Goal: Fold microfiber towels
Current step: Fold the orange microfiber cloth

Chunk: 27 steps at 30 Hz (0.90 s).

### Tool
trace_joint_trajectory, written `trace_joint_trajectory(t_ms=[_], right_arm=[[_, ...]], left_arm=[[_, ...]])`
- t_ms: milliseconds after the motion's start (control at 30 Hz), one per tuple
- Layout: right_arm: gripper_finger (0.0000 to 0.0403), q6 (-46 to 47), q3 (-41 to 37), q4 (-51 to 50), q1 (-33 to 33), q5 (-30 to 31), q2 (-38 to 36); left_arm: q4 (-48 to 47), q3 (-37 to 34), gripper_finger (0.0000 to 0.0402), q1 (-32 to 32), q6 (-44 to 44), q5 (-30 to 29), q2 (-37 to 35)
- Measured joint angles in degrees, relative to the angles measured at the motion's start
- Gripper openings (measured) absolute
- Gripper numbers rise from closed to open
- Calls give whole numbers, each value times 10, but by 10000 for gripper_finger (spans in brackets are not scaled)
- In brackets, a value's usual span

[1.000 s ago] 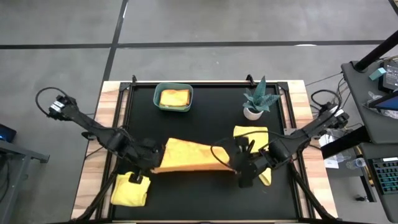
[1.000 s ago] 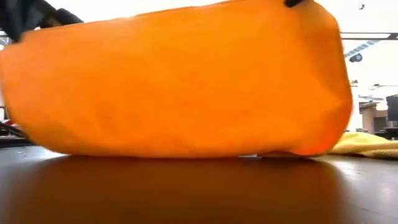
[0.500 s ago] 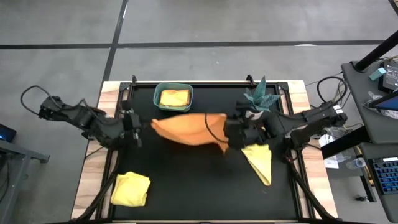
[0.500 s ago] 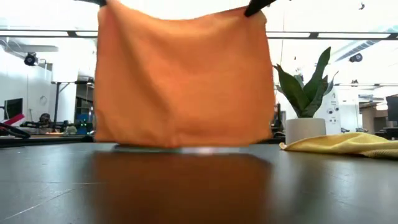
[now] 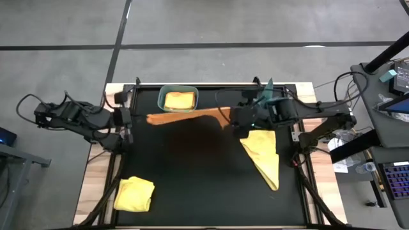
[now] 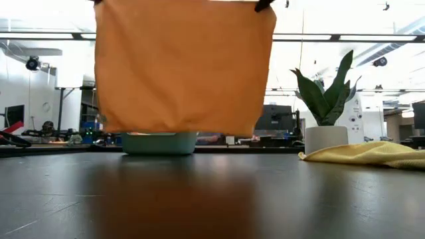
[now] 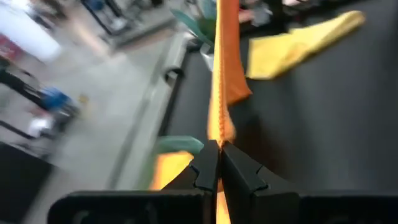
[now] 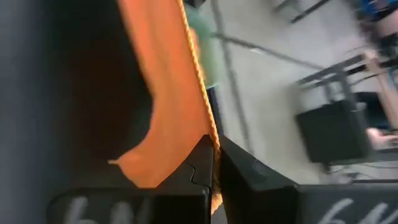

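Note:
An orange towel (image 5: 185, 116) hangs as a flat sheet (image 6: 182, 66) between my two grippers, over the far half of the table in front of the teal bin (image 5: 178, 110). Its lower edge (image 6: 179, 131) is clear of the tabletop. My left gripper (image 5: 142, 118) is shut on its left upper corner and my right gripper (image 5: 225, 118) is shut on its right upper corner. One yellow towel (image 5: 262, 153) lies spread on the right. Another yellow towel (image 5: 134, 193) lies folded at the near left. My left gripper pinches the orange towel's upper left corner (image 7: 217, 134) between its two fingers, coming from the table's left and slanting down. The cloth runs away from the fingers edge-on, its top edge drawn straight toward the other gripper, and hangs clear of the table. My right gripper pinches the towel's upper right corner (image 8: 208, 130) between its two fingers, coming from the table's right and slanting down. The stitched edge (image 8: 193, 68) leads straight off from the fingertips. The sheet hangs below it, lifted clear.
The teal bin holds a folded yellow-orange cloth (image 5: 179, 99) at the far middle. A potted plant (image 6: 325, 99) stands at the far right, next to my right arm. The black mat (image 5: 198, 185) is bare between the two yellow towels.
Both grippers have risen and moved toward the far edge, carrying the orange towel. A second ago its lower part lay on the table near the middle. Now it hangs clear, flat, with its top edge straight between the grippers.

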Motion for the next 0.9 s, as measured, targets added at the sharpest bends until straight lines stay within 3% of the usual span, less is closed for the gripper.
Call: trace_joint_trajectory(t_ms=[100, 300, 533, 800, 900], right_arm=[[8, 27, -37, -4, 12, -56, 1], [8, 97, -125, 40, 64, -155, 1], [8, 158, -206, 158, 132, -241, 1], [8, 250, -280, 255, 178, -261, 8], [8, 279, -305, 289, 187, -274, 10]], left_arm=[[-12, -33, 0, 0, -61, 54, -8], [-6, -114, 0, -1, -152, 237, 1], [17, -179, 0, -12, -242, 362, 41], [130, -224, 0, -45, -296, 484, 120], [165, -233, 0, -60, -309, 499, 160]])
